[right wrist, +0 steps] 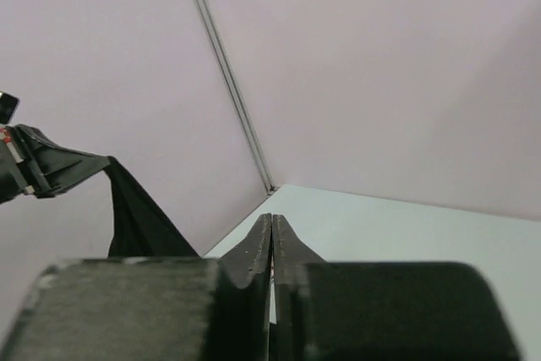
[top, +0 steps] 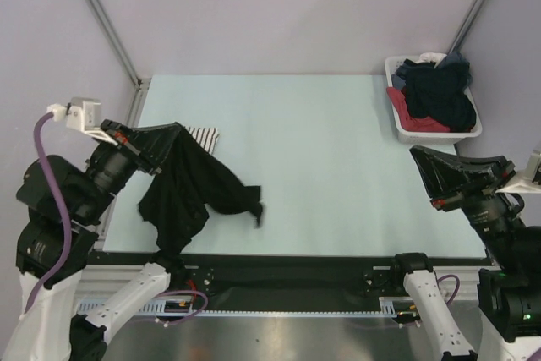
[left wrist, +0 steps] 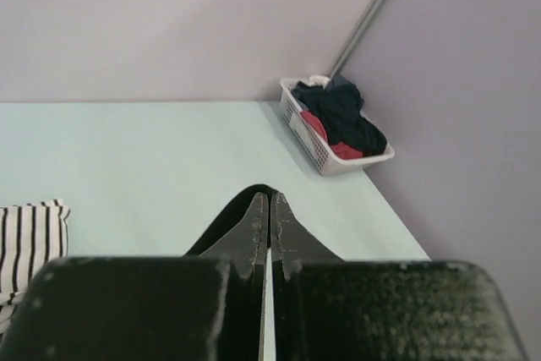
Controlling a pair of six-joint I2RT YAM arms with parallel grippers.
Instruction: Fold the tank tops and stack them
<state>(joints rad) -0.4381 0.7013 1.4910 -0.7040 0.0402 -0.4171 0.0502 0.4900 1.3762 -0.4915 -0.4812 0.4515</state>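
Black, soft sleeveless fabric top [top: 182, 196] hangs from the left gripper [left wrist: 269, 205], whose fingers are pressed together on a pinch of the cloth. Held high like this, the garment can drop under its own weight and shake out. Its lower part trails on the pale mint table [top: 338, 183] below the gripper and towards the arm's base, one strap end reaching out to the gripper's right. This looks like the opening lift before the top is laid flat for folding.

Just beyond the left gripper, partly hidden by it from above, lies the white top with thin black vertical stripes [top: 203, 134], apparently folded small and waiting as the base of the stack.

At the far side from the cloth, the right gripper [right wrist: 271, 221] hovers above the table with its fingers closed on nothing, probably parked clear. Ahead of it sits a white perforated plastic basket [top: 435, 136] heaped with dark and red clothes.

Plain lilac walls and slanting metal posts [top: 101, 14] enclose the smooth tabletop.
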